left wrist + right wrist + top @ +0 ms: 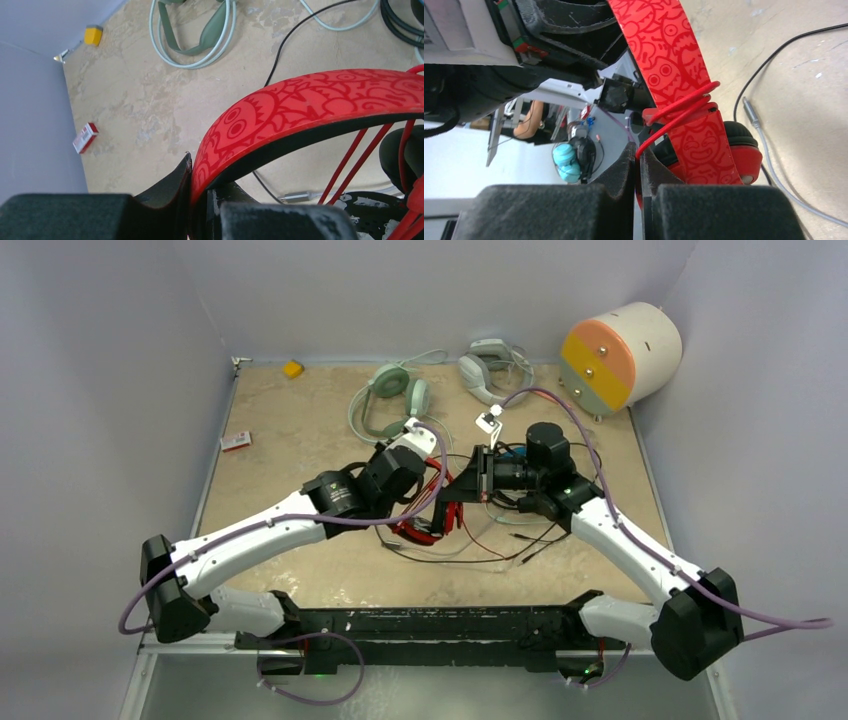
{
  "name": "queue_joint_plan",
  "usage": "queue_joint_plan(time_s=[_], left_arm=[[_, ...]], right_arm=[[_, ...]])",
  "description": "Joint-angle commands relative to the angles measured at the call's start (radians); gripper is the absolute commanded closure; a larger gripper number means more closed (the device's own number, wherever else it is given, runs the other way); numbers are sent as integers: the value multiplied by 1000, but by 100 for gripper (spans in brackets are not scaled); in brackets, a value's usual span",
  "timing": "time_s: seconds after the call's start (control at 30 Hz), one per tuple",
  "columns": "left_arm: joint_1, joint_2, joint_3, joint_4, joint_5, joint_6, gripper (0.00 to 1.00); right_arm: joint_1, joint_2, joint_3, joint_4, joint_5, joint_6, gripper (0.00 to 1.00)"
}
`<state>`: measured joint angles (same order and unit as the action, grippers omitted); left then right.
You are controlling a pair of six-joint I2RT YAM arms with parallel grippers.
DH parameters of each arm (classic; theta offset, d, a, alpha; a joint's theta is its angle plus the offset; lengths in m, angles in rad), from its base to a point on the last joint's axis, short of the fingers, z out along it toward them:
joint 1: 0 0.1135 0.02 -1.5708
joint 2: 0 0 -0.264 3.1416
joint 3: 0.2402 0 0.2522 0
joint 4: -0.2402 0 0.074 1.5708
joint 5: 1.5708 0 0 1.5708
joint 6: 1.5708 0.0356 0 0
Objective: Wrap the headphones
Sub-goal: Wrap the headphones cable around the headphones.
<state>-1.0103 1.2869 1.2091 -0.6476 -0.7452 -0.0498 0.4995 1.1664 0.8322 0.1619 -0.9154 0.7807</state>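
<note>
Currently L gripper [199, 197] clamps band of red-and-black headset [310, 100], at middle of table [300, 430] btwn both arms; R gripper [639, 167] pinches its red cable [676, 107], w/ turns looped round band.

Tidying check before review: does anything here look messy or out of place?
Yes. Loose cables sprawl tangled on the table beneath the red headset, not yet wrapped. A red box and a yellow block lie stray at its left side.

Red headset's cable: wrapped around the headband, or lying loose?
Partly wrapped. The red cable loops a couple of times round the red headband; its remainder runs into the shut right pincer.
</note>
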Motion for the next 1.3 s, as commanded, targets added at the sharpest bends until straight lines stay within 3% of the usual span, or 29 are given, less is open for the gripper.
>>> queue_joint_plan(time_s=[0.0,0.23,0.5,0.63,0.77,0.9,1.27], left_arm=[[6,44,95,-39,-123,-250,100],[20,180,232,-250,-188,-549,100],[73,255,326,-303,-133,-650,100],[77,268,330,-293,-156,-634,100],[78,259,315,-290,-219,-595,100],[77,212,261,-187,-251,-471,100],[78,157,170,-4,-334,-286,100]], right_arm=[[34,-45,42,-22,63,-29,96],[70,-50,37,-22,119,-37,95],[117,-50,22,-10,151,-22,95],[117,-55,33,-59,180,-45,95],[117,-72,120,-275,226,-161,96],[117,-81,162,-340,225,-187,97],[117,-44,203,-305,151,-172,94]])
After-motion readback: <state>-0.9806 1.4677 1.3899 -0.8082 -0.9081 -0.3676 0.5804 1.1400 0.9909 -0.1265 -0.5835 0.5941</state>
